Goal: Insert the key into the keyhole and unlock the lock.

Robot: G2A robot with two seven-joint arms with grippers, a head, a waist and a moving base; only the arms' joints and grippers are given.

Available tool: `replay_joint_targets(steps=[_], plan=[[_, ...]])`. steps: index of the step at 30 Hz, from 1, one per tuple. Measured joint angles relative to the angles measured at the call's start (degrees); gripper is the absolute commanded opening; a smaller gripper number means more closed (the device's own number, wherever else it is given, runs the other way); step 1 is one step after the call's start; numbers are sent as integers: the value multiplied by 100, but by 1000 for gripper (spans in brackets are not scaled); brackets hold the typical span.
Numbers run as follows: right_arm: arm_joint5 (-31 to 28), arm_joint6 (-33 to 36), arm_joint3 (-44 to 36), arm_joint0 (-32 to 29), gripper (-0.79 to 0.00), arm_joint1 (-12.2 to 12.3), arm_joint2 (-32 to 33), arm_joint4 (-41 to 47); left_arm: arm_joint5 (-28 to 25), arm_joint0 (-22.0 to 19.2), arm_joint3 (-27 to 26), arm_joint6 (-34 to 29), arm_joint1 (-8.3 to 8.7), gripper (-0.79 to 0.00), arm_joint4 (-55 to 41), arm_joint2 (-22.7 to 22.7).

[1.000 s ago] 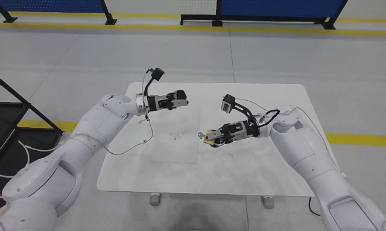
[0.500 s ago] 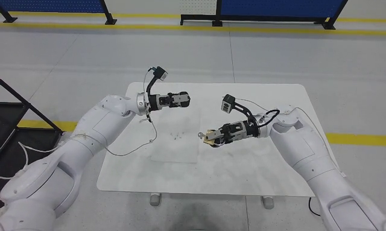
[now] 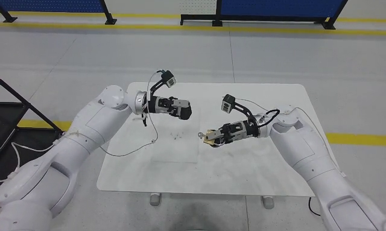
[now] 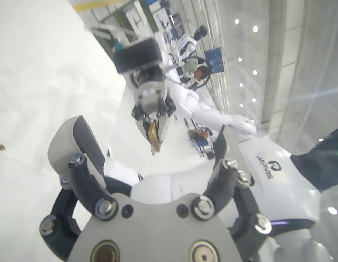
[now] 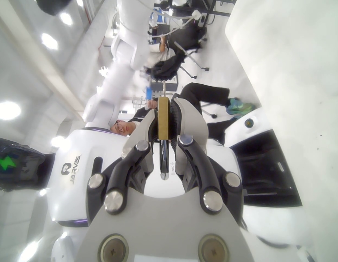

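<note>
My right gripper [image 3: 209,136] hovers over the table's middle, shut on a brass padlock [image 5: 163,121]. The lock's steel shackle [image 5: 164,162] points back toward the wrist. A thin metal key [image 5: 164,88] sticks out of the lock's far end, and from above the key [image 3: 200,134] shows as a small grey piece. My left gripper [image 3: 186,110] hangs open a short way off, facing the lock, with nothing between its fingers [image 4: 81,137]. In the left wrist view the padlock [image 4: 153,134] sits straight ahead, held in the other gripper.
The white table [image 3: 271,170] carries a pale sheet [image 3: 175,148] under the left gripper, with small dark specks [image 3: 176,134] on it. A tiny brown bit [image 4: 0,146] lies on the surface. The table's right half and front edge have free room.
My left gripper has swung closer to the lock, and its wrist has turned. The right arm and the lock have stayed still.
</note>
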Motion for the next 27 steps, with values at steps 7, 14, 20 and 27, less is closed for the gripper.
replay_joint_targets(steps=[7,14,20,27], plan=[[0,0,0,0,-785,0,0,0,814,88,-24,-801,-41,0,407,27],[0,0,0,0,-785,0,0,0,922,171,-129,-908,-119,0,637,70],[0,0,0,0,-785,0,0,0,864,265,-262,-852,-199,0,707,73],[0,0,0,0,-785,0,0,0,655,403,-144,-643,-307,-49,500,-50]])
